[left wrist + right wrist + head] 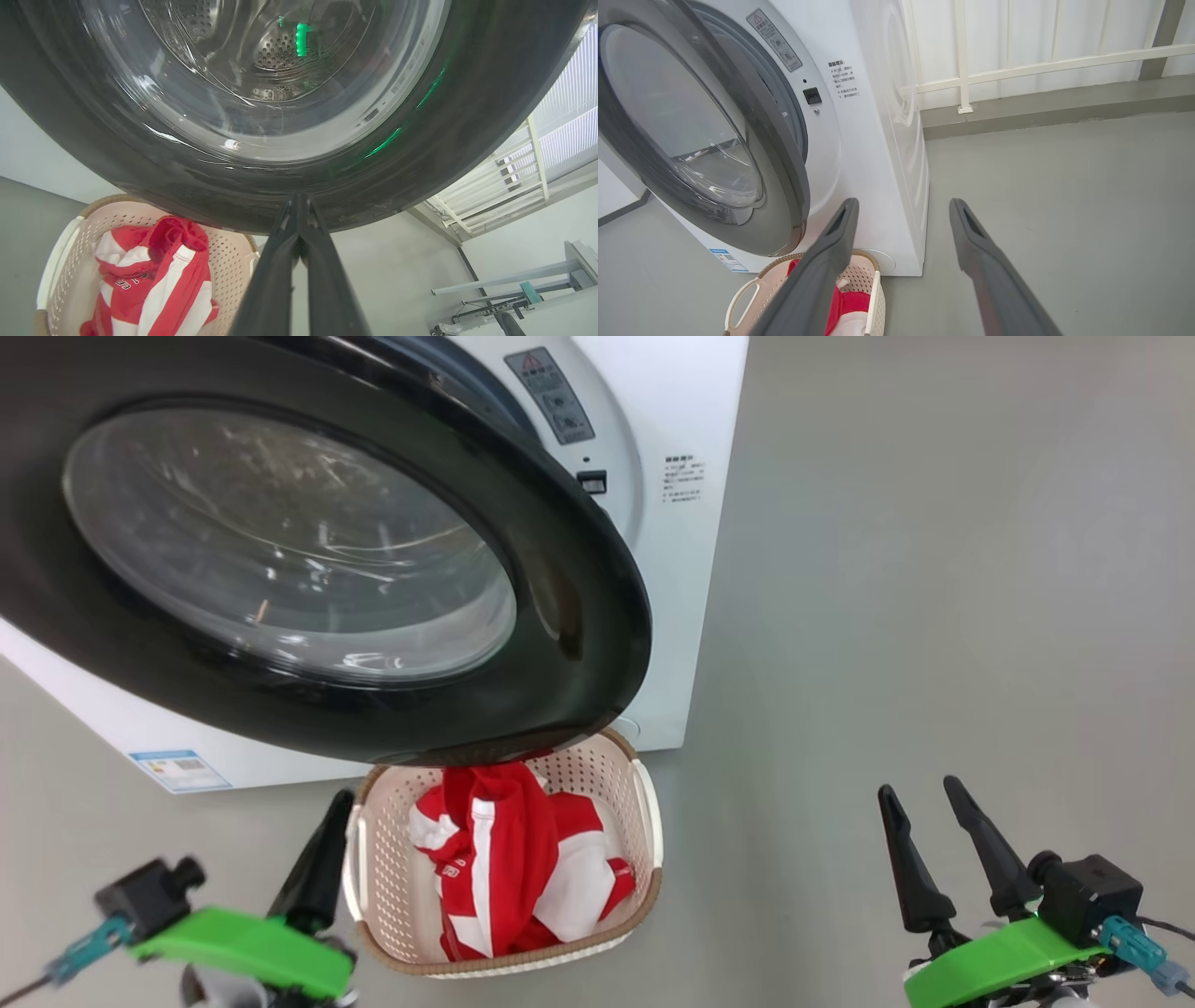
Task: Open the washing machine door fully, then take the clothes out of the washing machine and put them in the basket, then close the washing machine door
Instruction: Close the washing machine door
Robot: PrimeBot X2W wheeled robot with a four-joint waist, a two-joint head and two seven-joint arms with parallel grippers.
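**Red clothes in the basket, door standing open**

The clothes lie bunched in the basket, bright red with broad white stripes and panels, one fold heaped up near the middle. The cream basket, holes all over its sides and a brown rim, sits on the grey floor right in front of the white washing machine. The washing machine door, glossy black around a bulging glass bowl, hangs out above the basket's far end. The left gripper is closed with nothing in it, just beside the basket and near the door's lower rim; I can't tell if it touches. The right gripper is spread wide and empty, well off to the side.
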